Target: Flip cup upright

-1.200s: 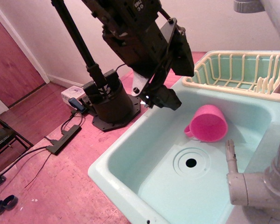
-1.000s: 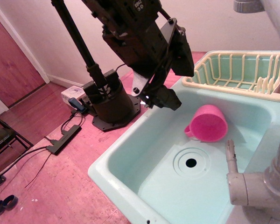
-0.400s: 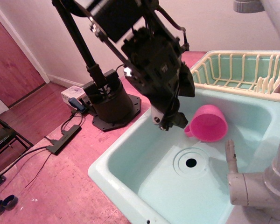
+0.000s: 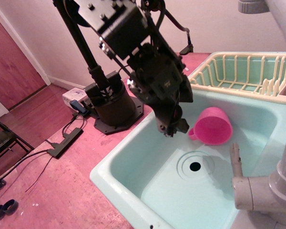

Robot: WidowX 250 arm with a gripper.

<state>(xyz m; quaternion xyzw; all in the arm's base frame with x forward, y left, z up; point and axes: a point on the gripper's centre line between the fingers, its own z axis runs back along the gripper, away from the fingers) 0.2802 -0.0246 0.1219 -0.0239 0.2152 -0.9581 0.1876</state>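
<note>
The bright pink cup lies on its side in the mint green sink, against the far wall, with its small handle toward the left. My black gripper hangs over the sink just left of the cup, close to its handle side and not touching it. Its fingertips point down and look close together with nothing between them.
A cream and green dish rack sits behind the sink at the back right. A grey faucet rises at the front right. The drain is in the sink floor. The arm base stands on the pink table top at left.
My gripper has swung down and to the right, from above the sink's back left rim into the sink beside the cup. The cup has not moved.
</note>
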